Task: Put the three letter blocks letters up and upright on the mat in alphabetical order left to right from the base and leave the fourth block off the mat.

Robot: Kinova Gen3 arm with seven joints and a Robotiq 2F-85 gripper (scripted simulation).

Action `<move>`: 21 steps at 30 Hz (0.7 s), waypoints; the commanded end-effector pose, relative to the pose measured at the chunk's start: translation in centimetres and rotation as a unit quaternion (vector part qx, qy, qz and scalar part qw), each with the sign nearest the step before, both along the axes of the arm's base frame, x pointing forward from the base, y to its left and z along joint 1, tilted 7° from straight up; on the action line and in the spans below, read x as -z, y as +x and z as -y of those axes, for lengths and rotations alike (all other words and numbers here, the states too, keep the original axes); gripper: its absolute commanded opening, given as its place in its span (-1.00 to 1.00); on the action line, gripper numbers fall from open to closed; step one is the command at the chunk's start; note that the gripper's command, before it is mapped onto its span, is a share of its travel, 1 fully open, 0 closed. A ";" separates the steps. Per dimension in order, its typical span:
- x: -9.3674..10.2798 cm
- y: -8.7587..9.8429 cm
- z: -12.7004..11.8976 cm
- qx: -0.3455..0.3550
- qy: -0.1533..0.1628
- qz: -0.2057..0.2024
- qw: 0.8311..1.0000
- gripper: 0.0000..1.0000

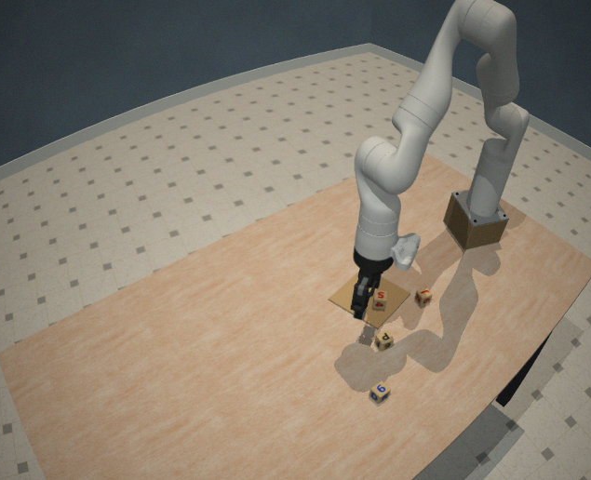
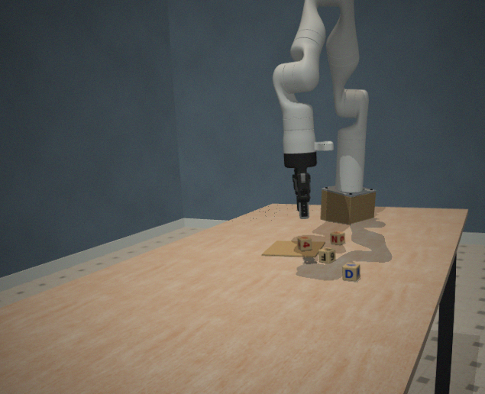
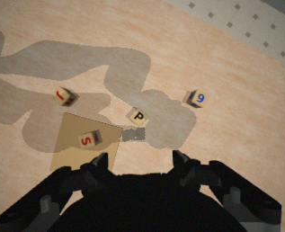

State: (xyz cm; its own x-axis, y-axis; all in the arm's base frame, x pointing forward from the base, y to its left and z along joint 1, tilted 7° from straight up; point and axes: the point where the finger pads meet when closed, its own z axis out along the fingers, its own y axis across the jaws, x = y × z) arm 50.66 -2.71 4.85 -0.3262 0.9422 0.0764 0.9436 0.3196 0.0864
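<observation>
We see a white seven-joint robot arm holding its black two-finger claw [image 2: 303, 215] well above a long pale wooden table [image 1: 181, 336], fingers spread wide with nothing between them.

Directly beneath the claw, in the top view, lies a thin square tan mat [image 1: 393, 296]. On it rests one small wooden cube with a red S on top [image 1: 379, 300], near the mat's right part.

Three more cubes sit off the mat. A wooden cube with a red letter on top, perhaps a J or an L [image 1: 423, 297], lies just to the right of the mat. A wooden cube with a black P on top [image 1: 384, 340] lies just past the mat's near corner. A wooden cube with a blue 9 on top [image 1: 380, 393] lies nearer still, well apart from the mat.

The relation that matters: in the wrist view the P cube [image 3: 138, 117] sits ahead of the claw, between its two fingertips and a little beyond them, so we judge it the closest candidate. The claw would need to travel toward the near side and descend. The cubes are square, so no long axis constrains the grip, only their slight turn.
</observation>
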 end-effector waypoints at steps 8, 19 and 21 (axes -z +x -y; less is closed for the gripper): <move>-0.1 0.1 0.1 -0.003 0.000 0.003 1.000 1.00; 0.1 -2.4 0.6 0.001 0.001 0.007 1.000 1.00; 0.3 -4.3 0.8 0.002 0.002 0.007 1.000 1.00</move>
